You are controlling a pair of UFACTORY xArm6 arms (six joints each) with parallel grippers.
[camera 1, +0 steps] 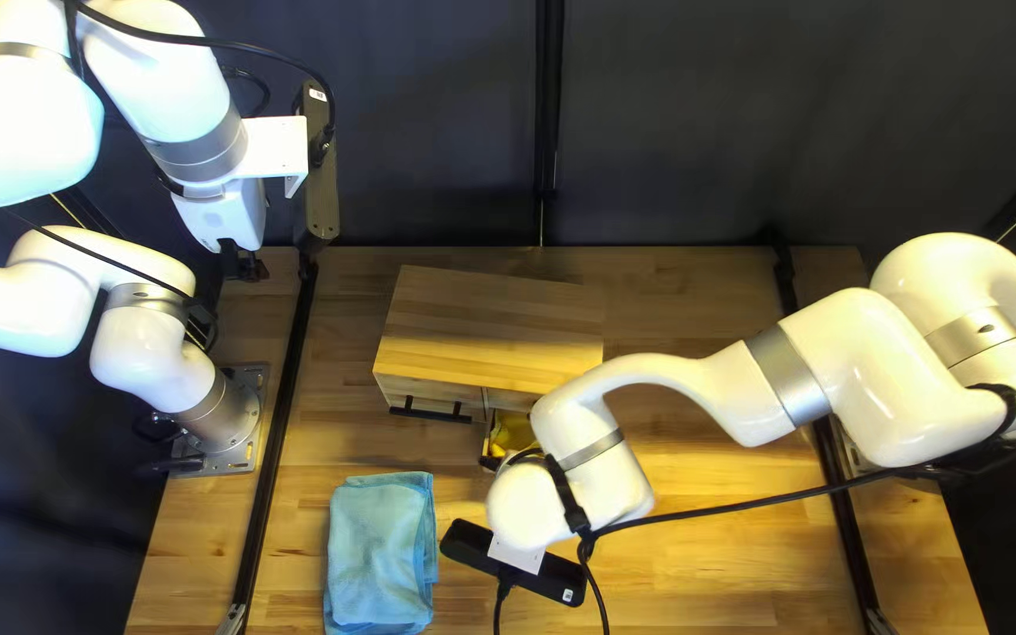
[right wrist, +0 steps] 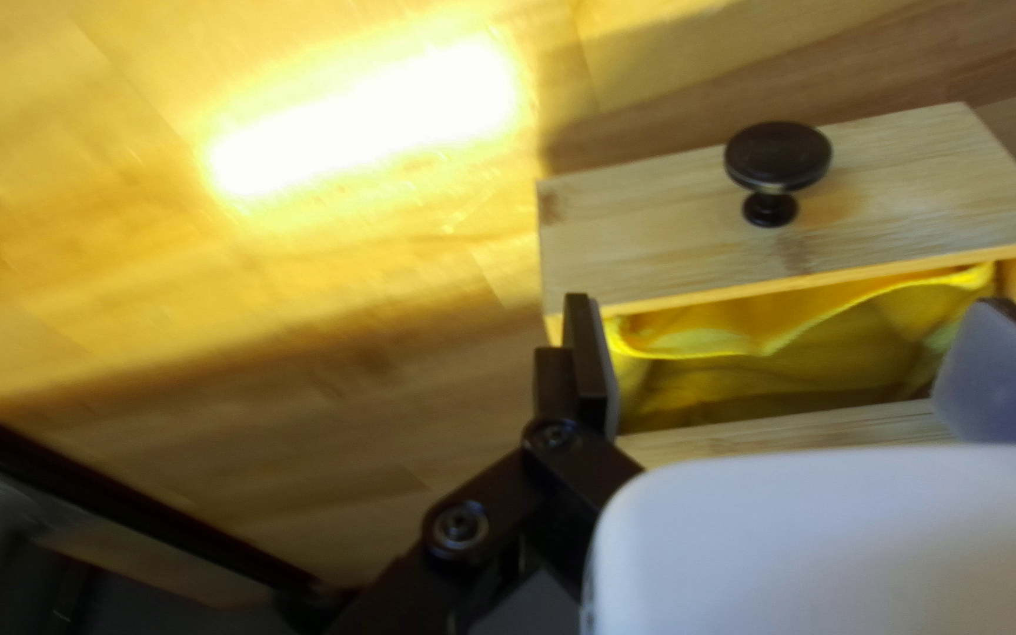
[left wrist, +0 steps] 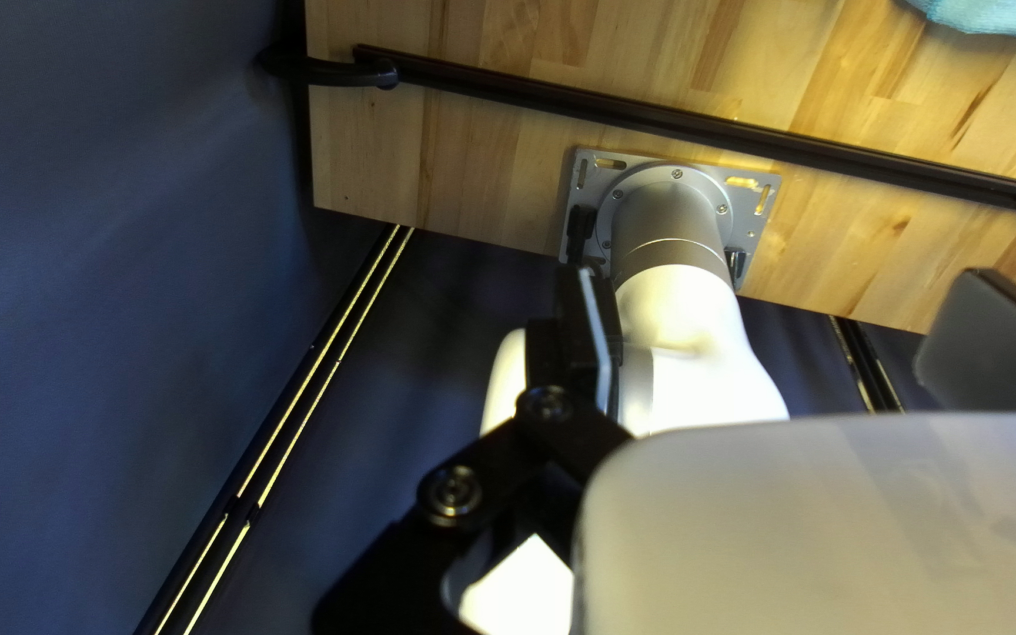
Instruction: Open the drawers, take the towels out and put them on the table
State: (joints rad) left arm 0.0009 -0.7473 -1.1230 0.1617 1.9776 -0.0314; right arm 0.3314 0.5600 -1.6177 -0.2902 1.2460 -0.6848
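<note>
Just ahead of the right tool [right wrist: 786, 331], a yellow towel [right wrist: 737, 366] lies in the drawer [right wrist: 676, 229]

Colours: light-blue towel [camera 1: 380, 551]; yellow towel [right wrist: 781, 353]; pale, straight-grained wooden drawer [right wrist: 870, 229] with black knob [right wrist: 777, 157]; honey-brown planked counter [camera 1: 720, 560]; plain dark blue-grey curtain [camera 1: 737, 115].

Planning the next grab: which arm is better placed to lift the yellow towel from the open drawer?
Right. The right gripper, open, hangs over the yellow towel in the open drawer; the left gripper is above its arm's base.
</note>
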